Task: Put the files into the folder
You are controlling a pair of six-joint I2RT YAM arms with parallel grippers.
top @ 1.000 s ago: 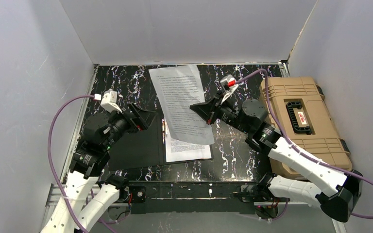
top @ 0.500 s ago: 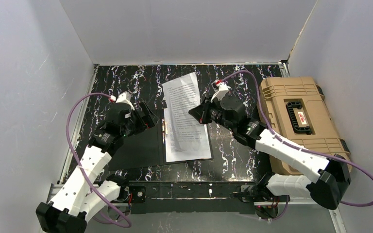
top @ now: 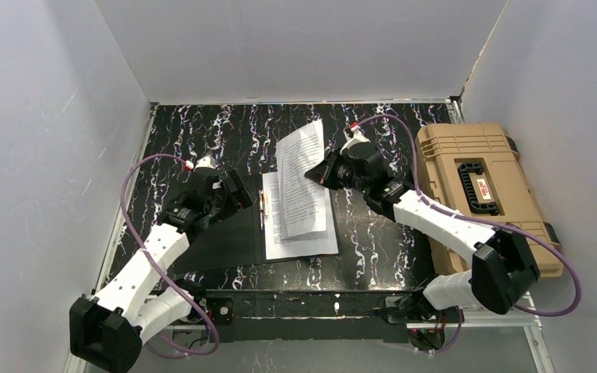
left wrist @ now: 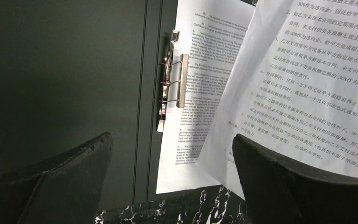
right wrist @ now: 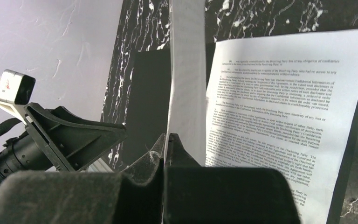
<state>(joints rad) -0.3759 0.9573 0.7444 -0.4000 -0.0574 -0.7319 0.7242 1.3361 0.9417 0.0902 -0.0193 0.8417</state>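
Left gripper hovers with its fingers spread wide over the black left half of the open folder, gripping nothing. That folder lies flat on the tabletop, with a metal clip along its spine. One white sheet, dense with black print, lies flat on the folder's right half, its left edge at the clip. A second sheet, printed in Chinese characters, hangs tilted above it, bowed, its right edge pinched by the right gripper. A tan case sits far right.
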